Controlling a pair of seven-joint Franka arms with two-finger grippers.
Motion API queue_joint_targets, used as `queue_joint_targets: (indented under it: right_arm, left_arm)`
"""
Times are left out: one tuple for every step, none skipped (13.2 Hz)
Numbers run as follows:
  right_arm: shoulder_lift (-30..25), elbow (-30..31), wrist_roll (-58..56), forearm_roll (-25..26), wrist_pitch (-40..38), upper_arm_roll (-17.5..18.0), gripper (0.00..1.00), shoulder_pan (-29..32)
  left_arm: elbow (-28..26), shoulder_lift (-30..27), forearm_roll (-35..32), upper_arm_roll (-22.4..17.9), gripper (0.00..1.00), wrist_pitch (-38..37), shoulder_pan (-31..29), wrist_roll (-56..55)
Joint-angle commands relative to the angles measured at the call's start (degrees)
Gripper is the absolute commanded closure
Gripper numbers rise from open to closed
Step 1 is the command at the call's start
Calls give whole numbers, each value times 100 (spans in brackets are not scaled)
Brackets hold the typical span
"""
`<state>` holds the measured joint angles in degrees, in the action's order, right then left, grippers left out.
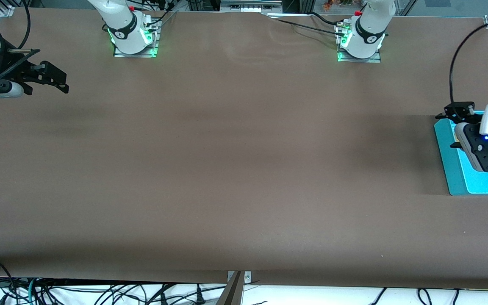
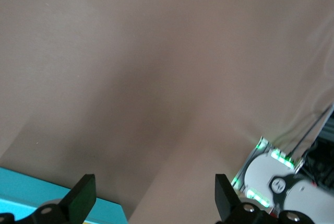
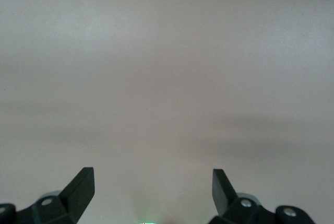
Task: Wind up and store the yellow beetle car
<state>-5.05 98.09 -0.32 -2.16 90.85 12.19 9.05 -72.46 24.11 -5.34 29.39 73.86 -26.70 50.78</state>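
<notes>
Jaws, right gripper (image 1: pixel 59 80): fully apart, nothing between the fingers. The right wrist view shows both fingertips (image 3: pixel 83 182) wide apart with only bare table between them. It hangs over the table (image 1: pixel 244 148) at the right arm's end, with its fingers pointing almost straight down.

Jaws, left gripper (image 1: pixel 449 130): also fully apart and holding nothing. In the left wrist view the two fingertips (image 2: pixel 83 192) stand wide apart. Bare table fills the gap, and a corner of the tray (image 2: pixel 31 190) shows by one finger. It hangs over the tray (image 1: pixel 443 169) at the left arm's end, above the tray's edge that faces the middle of the table.

Counts:
- Arms: 2, with one gripper each. Both bases are lit green.
- Right base (image 1: pixel 134 38): 1.
- Left base (image 1: pixel 360 42): 1. It also shows in the left wrist view (image 2: pixel 276 182).
- Tray: 1. It is a deep, open cyan-blue box with raised walls. It lies on the table, partly covered by the left gripper and cut off by the edge of the front view.
- Table: 1, with a brown cover.
- Car: 1. Only a sliver of yellow shows, in the tray beside the left gripper.

Car: only a bit of it shows, yellow, inside the tray by its left wall. The part of the tray under the left gripper is hidden.
</notes>
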Motion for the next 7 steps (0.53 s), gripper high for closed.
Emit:
queue_joint_targets:
  right_arm:
    - [4,-141,6,40,-155,-7,0,9]
    - [4,-141,-3,40,-155,-7,0,9]
    - [4,-150,-3,31,-155,-15,0,9]
    - [4,-237,-12,31,-155,-15,0,9]
    - [13,-299,-20,31,-155,-24,0,9]
    - [13,-299,-29,31,-155,-24,0,9]
    - [13,-299,-29,40,-155,-24,0,9]
  left_arm:
    - [-337,-818,164,-650,0,-48,846,-1336]
    - [-521,-1029,531,-1115,0,39,1242,-1829]
    - [-810,-1249,804,-1538,0,336,1560,-2156]
    - [-1248,-1555,850,-1873,0,661,1928,-2308]
    - [-1662,-1837,798,-2120,0,969,2236,-2457]
    - [-1953,-2066,789,-2235,0,1207,2387,-2789]
    - [-2243,-2277,780,-2297,0,1514,2415,-3271]
